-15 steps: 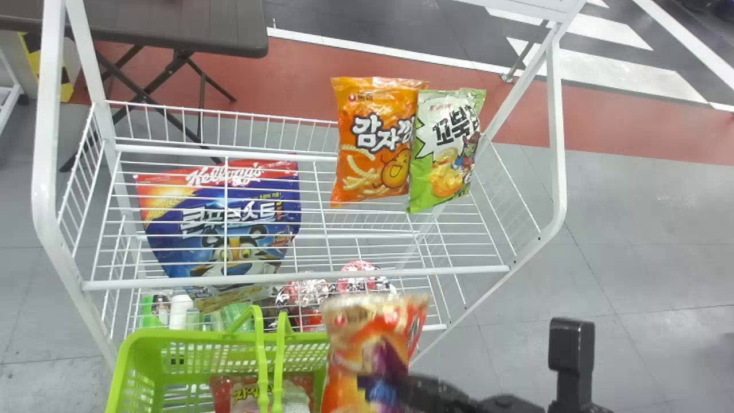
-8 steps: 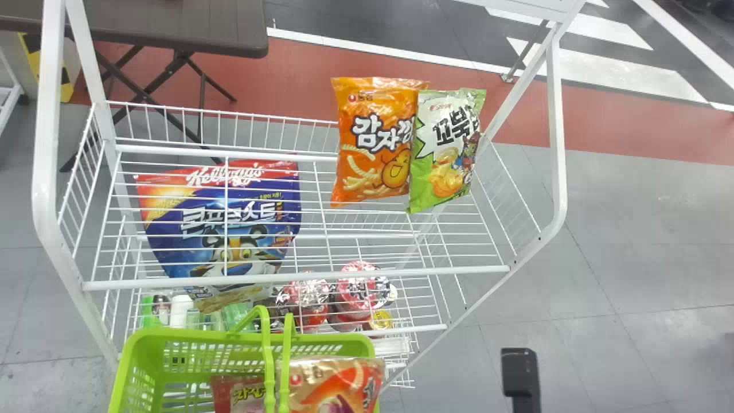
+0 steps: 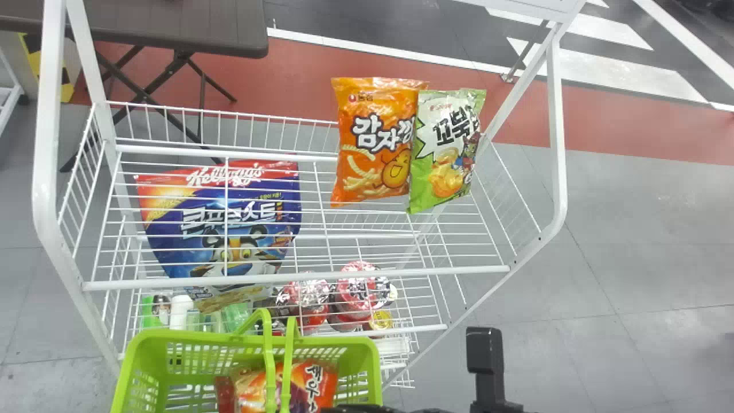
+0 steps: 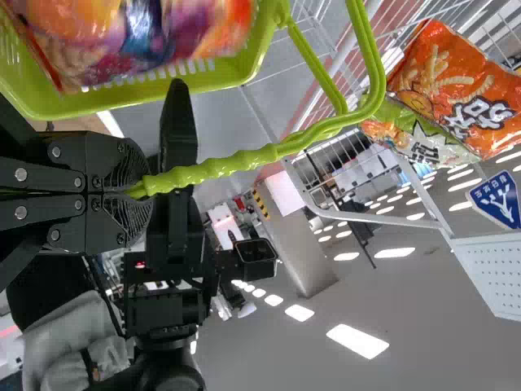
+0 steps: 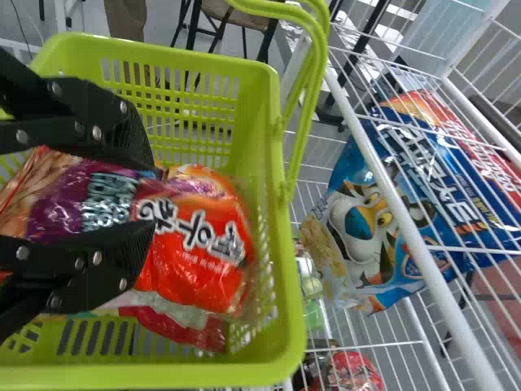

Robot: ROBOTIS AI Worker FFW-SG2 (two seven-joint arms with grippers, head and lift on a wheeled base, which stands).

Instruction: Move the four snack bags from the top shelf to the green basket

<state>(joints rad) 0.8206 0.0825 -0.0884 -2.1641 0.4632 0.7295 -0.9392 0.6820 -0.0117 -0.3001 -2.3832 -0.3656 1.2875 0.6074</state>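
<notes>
In the head view my right gripper [image 3: 367, 409] is low at the right part of the green basket [image 3: 367, 355]. The right wrist view has my right gripper [image 5: 146, 195] opening around an orange-and-purple snack bag [image 5: 199, 236], low inside the basket over a red bag [image 5: 183, 327]. On the top shelf an orange bag [image 3: 373, 143] and a green-and-white bag [image 3: 444, 149] lean upright side by side. My left gripper [image 4: 140, 191] is shut on the basket's green handle [image 4: 212, 169] in the left wrist view.
A large blue cereal bag [image 3: 229, 218] lies under the top shelf's wires at the left. Cup noodles [image 3: 358, 292] and small bottles [image 3: 180, 310] stand lower down. White posts and the shelf's front rail [image 3: 298, 276] border the rack just beyond the basket.
The right arm has brought its bag left and down, from beside the basket to inside it. Cup noodles that it covered now show. The basket has shifted slightly right; the two shelf bags have stayed still.
</notes>
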